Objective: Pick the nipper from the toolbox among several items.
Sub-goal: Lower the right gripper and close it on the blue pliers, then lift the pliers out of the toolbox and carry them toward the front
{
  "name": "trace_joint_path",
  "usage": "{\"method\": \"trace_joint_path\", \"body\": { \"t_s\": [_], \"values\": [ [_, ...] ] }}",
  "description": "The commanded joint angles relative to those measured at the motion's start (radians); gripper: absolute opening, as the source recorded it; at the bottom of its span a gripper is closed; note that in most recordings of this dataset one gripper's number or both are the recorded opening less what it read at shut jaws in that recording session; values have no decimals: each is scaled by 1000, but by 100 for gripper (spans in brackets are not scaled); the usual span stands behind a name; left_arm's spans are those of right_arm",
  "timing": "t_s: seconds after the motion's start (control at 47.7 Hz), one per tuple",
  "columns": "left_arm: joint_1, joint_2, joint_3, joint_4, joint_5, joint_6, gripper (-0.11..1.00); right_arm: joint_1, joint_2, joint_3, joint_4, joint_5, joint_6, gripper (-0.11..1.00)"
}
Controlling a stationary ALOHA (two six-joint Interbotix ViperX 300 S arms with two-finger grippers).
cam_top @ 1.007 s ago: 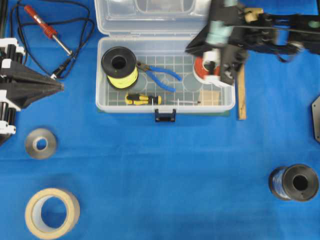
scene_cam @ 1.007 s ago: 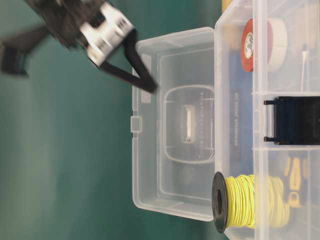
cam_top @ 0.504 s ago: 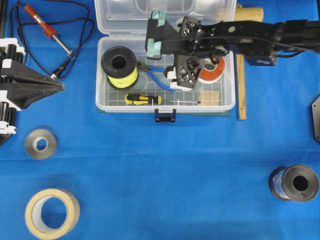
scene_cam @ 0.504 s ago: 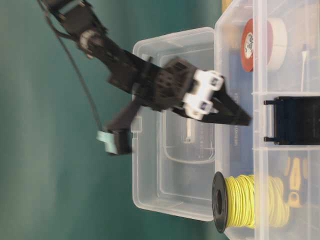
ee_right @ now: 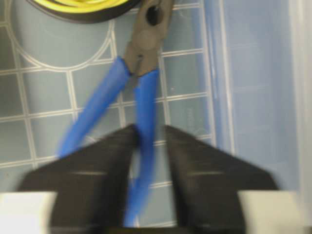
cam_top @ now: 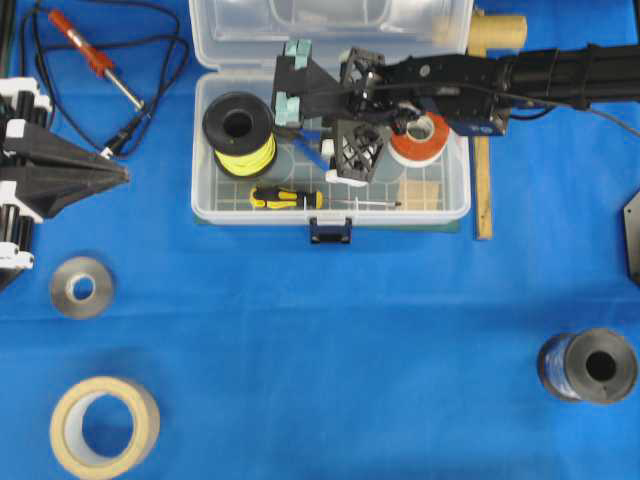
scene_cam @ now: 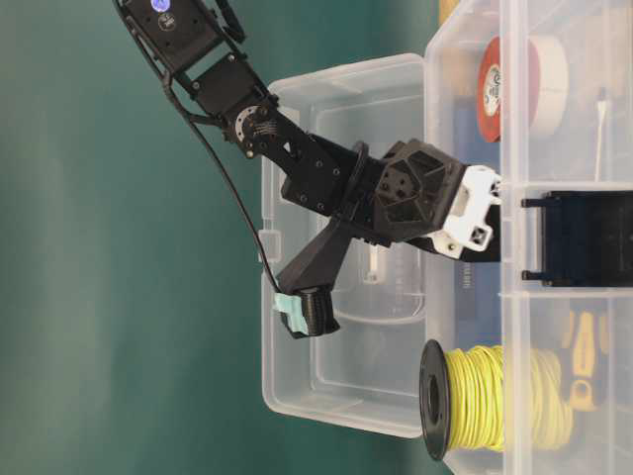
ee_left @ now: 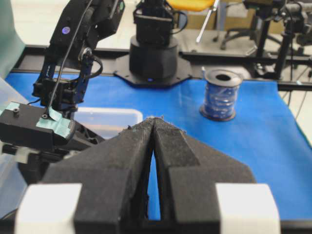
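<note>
The toolbox (cam_top: pixel 430 212) is a clear plastic case lying open on the blue cloth. The nipper (ee_right: pixel 141 97), with blue handles and dark jaws, lies on its grid bottom beside the yellow spool. My right gripper (ee_right: pixel 150 129) reaches down into the box, its fingers either side of one blue handle. The left finger is against the handle and a gap shows on the other side. In the overhead view the right arm hides most of the nipper. My left gripper (ee_left: pixel 154 119) is shut and empty at the table's left edge (cam_top: pixel 120 172).
In the box are a yellow wire spool (cam_top: pixel 240 132), a yellow-and-black screwdriver (cam_top: pixel 285 198) and a red-and-white tape roll (cam_top: pixel 420 140). Outside lie a red soldering iron (cam_top: pixel 90 55), a grey roll (cam_top: pixel 82 287), beige tape (cam_top: pixel 104 426), a blue wire spool (cam_top: pixel 590 365) and a wooden mallet (cam_top: pixel 484 190).
My right arm swung left from the red tape roll and dropped into the box over the nipper. Its fingers have narrowed around one blue handle. The left arm has not moved.
</note>
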Motion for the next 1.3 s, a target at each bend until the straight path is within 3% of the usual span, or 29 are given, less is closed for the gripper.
{"method": "trace_joint_path", "body": {
  "t_s": [0.0,0.042,0.252,0.692,0.923,1.133,1.28],
  "values": [
    [0,6,-9,-2,0,-2,0,-3,-8,-8,3,5,2,20],
    [0,8,-9,-2,2,-2,0,-2,-8,-8,3,9,2,13],
    [0,5,-9,-2,2,-2,0,-11,-74,-6,3,20,11,13],
    [31,0,-9,-3,2,-3,0,-9,-399,15,-9,123,17,13],
    [57,0,-9,-3,3,-3,0,146,-480,84,-6,117,46,13],
    [60,-2,-8,-3,3,-3,0,339,-471,130,-8,49,138,13],
    [61,-2,-8,-3,5,-2,0,407,-419,164,-6,-25,209,13]
  ]
}}
